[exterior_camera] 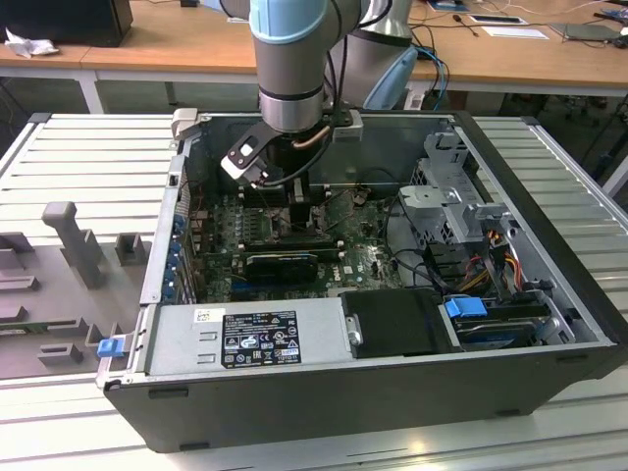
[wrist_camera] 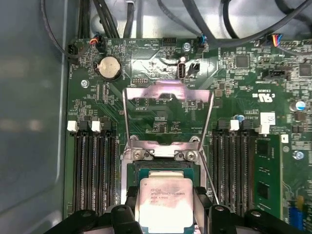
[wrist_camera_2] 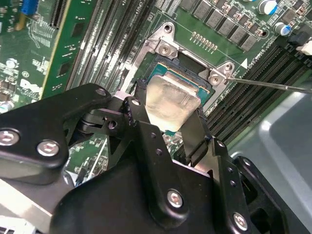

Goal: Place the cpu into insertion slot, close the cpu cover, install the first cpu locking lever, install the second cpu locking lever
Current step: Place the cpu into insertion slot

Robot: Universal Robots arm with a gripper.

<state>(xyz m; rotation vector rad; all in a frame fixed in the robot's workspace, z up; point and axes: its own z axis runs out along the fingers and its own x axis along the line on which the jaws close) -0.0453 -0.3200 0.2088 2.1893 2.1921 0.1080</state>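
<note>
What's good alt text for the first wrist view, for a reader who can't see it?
Black fingers grip the silvery cpu by two opposite edges over the insertion slot on a green motherboard. The cpu cover stands open beyond the slot, with memory slots on both sides.

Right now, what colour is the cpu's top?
The cpu is silvery grey; the second wrist view shows it best.

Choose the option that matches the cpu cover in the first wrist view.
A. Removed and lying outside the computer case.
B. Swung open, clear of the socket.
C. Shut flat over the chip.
B: the cpu cover stands swung back from the insertion slot, and the gripper holds the cpu over the uncovered slot.
</note>
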